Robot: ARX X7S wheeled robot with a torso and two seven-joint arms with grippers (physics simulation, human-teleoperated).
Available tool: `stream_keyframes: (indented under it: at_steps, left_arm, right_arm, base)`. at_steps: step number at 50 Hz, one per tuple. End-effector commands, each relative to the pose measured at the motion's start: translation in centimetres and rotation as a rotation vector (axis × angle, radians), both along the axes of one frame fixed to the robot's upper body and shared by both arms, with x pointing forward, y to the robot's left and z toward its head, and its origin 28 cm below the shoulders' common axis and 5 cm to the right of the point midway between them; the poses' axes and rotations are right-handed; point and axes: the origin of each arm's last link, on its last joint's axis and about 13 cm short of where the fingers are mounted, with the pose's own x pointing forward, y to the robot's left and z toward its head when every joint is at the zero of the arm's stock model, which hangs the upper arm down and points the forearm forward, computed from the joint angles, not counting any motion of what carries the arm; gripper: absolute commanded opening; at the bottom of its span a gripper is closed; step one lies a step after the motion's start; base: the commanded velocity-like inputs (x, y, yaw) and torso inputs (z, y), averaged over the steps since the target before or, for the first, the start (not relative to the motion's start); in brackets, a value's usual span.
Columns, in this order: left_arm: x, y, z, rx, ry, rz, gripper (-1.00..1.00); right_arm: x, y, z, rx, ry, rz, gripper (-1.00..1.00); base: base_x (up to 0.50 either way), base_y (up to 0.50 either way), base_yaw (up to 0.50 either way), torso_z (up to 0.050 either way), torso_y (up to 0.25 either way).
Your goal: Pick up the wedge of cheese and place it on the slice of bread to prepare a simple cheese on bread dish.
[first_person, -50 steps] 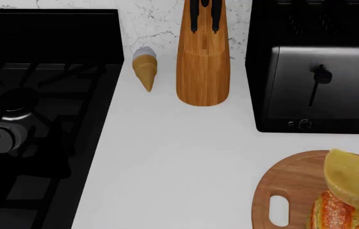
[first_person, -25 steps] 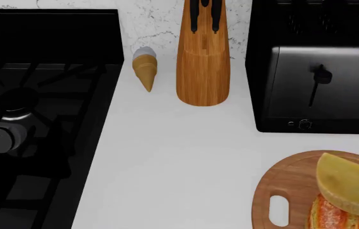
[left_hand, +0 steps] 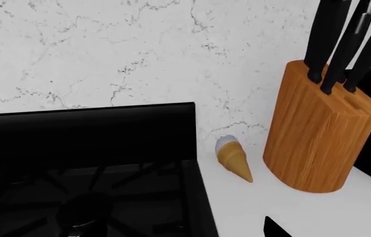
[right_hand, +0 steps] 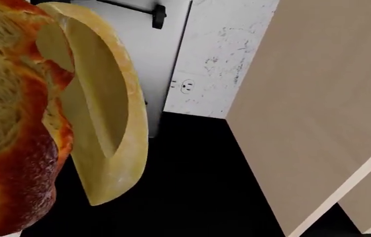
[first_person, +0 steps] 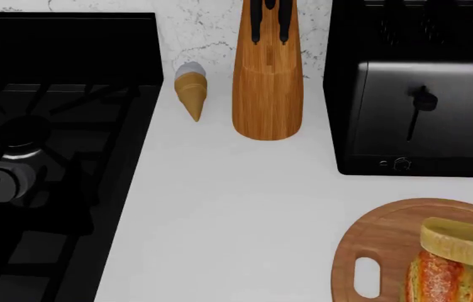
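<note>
Desk [first_person: 236, 207] carries a round board [first_person: 379, 242]; on it sits bread [first_person: 442, 280] with cheese [first_person: 465, 242] lying on top, touching it. The right pincer doesn't show, so its grip and the cheese's place relative to it cannot be told.

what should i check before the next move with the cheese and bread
1. Wedge of cheese on the slice of bread: ok, it lies across the bread's top.
2. Bread on the wooden board: ok.
3. Cheese settled and stable: cannot tell.
4. Right gripper clear of the cheese: cannot tell, not in view.
5. Left gripper state: ok, open and empty.
6. Counter path past the knife block and toaster: ok, both stand apart from the board.
</note>
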Motion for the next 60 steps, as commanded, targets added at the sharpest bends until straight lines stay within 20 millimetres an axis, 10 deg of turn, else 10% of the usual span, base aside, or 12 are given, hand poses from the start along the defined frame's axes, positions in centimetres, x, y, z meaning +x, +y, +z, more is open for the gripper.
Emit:
stream_keyframes:
  at_steps: [1, 24, 38, 50, 60]
  left_arm:
    - [0.0, 0.0, 0.0, -0.002, -0.008, 0.0, 1.0]
    - [-0.1, 0.0, 0.0, -0.001, -0.009, 0.002, 1.0]
    - [-0.1, 0.1, 0.1, -0.001, -0.014, 0.001, 1.0]
    - [-0.1, 0.1, 0.1, -0.001, -0.014, 0.0, 1.0]
    - [-0.2, 0.1, 0.1, -0.002, -0.022, 0.0, 1.0]
  right_arm:
    - [-0.9, -0.2, 2.2, -0.036, -0.012, -0.028, 1.0]
    - [-5.5, -1.3, 3.5, -0.087, -0.048, -0.129, 1.0]
    - [-4.3, -1.8, 4.4, -0.082, -0.163, -0.204, 1.0]
    - [-3.8, 0.4, 8.9, 0.188, -0.41, -0.153, 1.0]
    - [-8.3, 2.1, 16.5, 0.74, -0.629, 0.022, 1.0]
  base:
    - [0.0, 0.0, 0.0, 0.0, 0.0]
    - [0.0, 0.0, 0.0, 0.0, 0.0]
    - [0.0, 0.0, 0.0, 0.0, 0.0]
    - [0.0, 0.0, 0.0, 0.0, 0.0]
    - [0.0, 0.0, 0.0, 0.0, 0.0]
